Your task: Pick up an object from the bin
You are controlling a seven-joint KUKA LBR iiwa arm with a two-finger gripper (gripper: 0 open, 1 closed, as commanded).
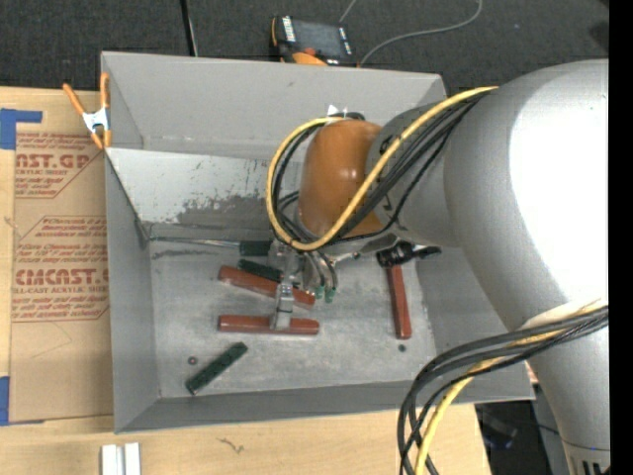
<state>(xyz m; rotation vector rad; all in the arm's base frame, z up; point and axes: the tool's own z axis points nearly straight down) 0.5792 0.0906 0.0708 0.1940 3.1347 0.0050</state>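
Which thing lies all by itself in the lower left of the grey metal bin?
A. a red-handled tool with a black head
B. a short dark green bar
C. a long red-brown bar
B: the short dark green bar lies alone at the grey metal bin's lower left; the long red-brown bar is in the middle by the gripper, the red-handled tool on the right.

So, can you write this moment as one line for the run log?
claw: over red-brown bar, middle of bin | near: second red-brown bar, dark green bar | grasp: cannot tell
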